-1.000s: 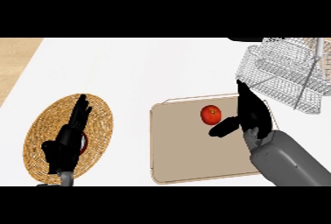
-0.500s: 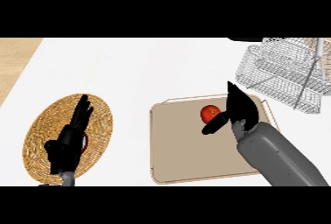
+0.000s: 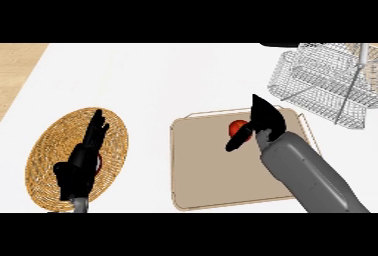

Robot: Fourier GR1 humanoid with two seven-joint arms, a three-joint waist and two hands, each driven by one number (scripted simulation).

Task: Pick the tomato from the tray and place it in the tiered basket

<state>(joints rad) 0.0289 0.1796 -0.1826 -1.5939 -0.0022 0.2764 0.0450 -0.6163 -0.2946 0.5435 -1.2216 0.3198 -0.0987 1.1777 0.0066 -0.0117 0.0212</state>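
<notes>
the right hand point(image 3: 263, 125) hangs over the tray point(image 3: 214, 175), fingers straight, thumb spread, with the tomato point(image 3: 237, 128) just beside its thumb side. the tiered basket point(image 3: 325, 80) stands beyond the fingertips; the left hand point(image 3: 80, 165) rests open above a woven mat point(image 3: 44, 160).

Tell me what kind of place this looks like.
Probably a kitchen counter: a white worktop holds a wire tiered basket, a beige tray with a tomato on it, and a round woven mat. The right hand is at the tomato.
</notes>
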